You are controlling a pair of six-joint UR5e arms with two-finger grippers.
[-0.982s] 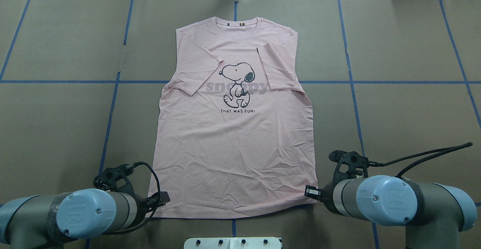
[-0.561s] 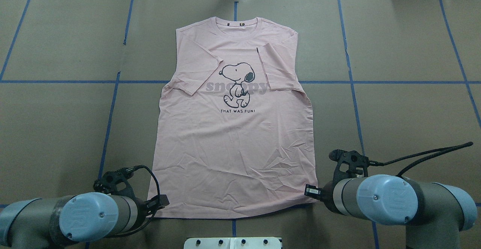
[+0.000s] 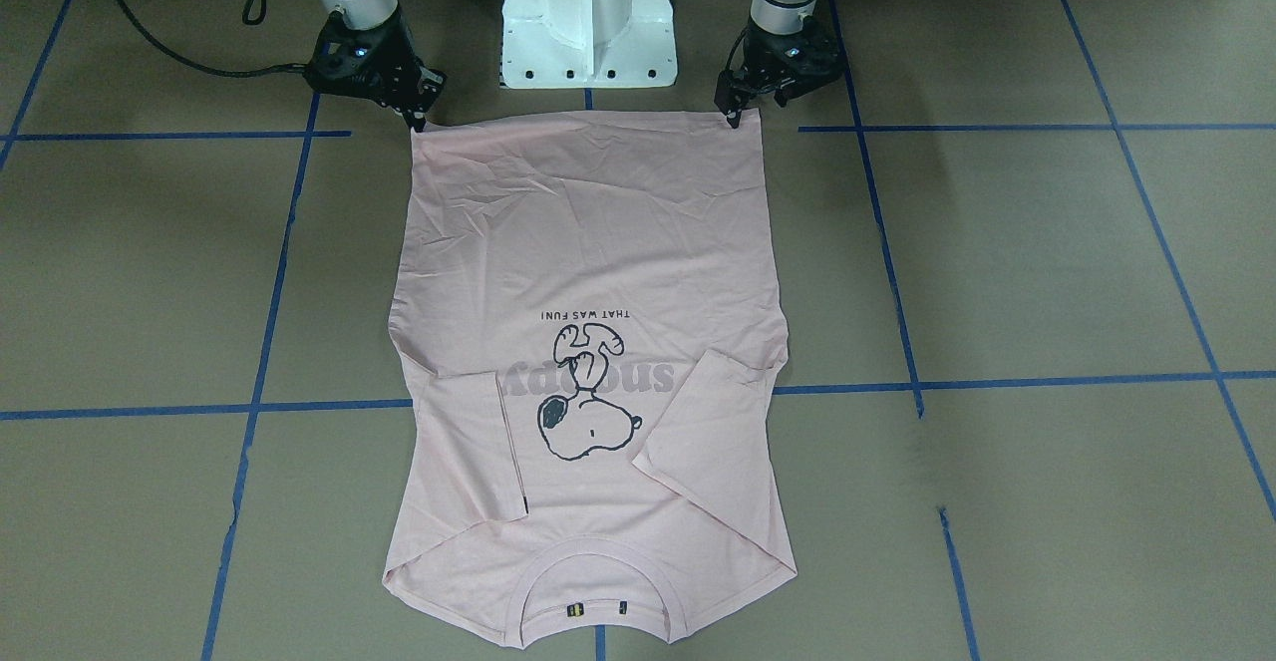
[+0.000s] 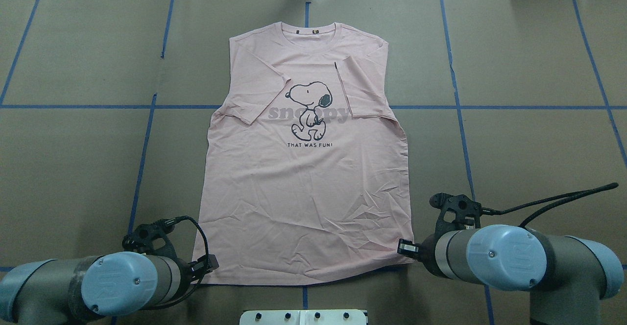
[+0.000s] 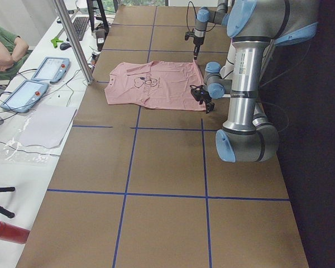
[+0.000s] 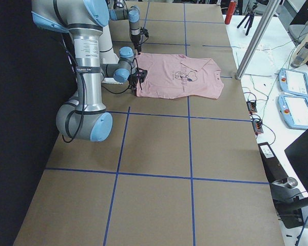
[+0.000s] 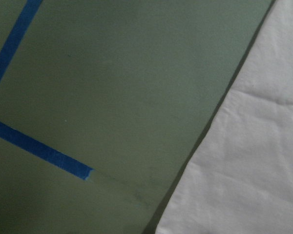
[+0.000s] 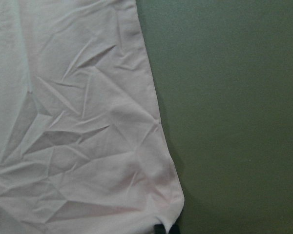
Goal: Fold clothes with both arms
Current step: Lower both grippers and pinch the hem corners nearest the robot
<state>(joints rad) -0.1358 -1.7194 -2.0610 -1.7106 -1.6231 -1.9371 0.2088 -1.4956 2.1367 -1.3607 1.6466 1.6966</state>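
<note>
1. Front-facing view: the pink T-shirt (image 3: 588,242) lies flat and print up in the middle of the table (image 3: 997,262). Its sleeves (image 3: 469,442) are folded in, its collar (image 3: 598,566) is far from the robot, and its hem (image 3: 588,115) is near it. The right claw (image 3: 419,115) and left claw (image 3: 735,113) each stand at a hem corner. The right one is shut on the cloth; I cannot tell how far the left one is open, or whether it has hold of cloth. Both pinches should land equally deep.
2. Overhead view: the left arm (image 4: 112,288) and right arm (image 4: 504,259) hide the claw tips. I would lift both corners together and keep them evenly spaced while carrying the hem toward the collar.
3. Left side view: the T-shirt (image 5: 153,84) looks flat; the claws are too small to judge.
4. Right side view: the same.
5. Left wrist view: only the shirt's edge, bare table and blue tape (image 7: 39,146) show. This claw probably needs to reach further over the cloth.
6. Right wrist view: the near corner is creased, and this claw has it pinched.
</note>
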